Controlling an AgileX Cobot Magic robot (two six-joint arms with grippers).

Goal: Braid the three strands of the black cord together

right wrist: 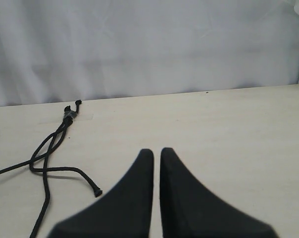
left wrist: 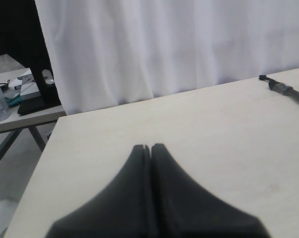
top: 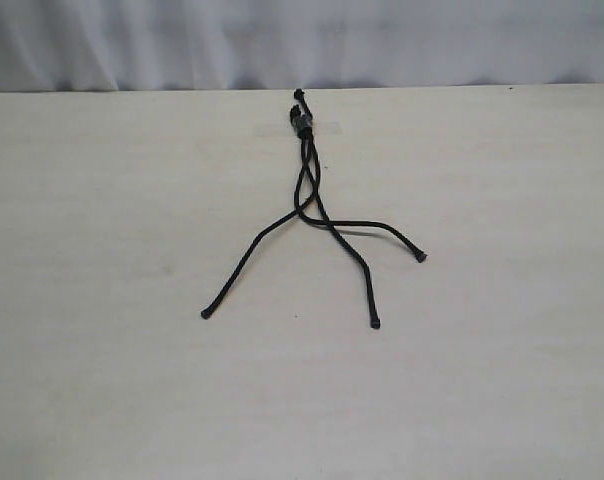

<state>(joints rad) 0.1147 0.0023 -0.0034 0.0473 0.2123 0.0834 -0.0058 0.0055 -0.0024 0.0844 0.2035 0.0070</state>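
Black cord was noted taped at far end, 3 strands clearly crossed. Left gripper and right gripper were seen closed, empty. Tape could be lifted by hard pulls.
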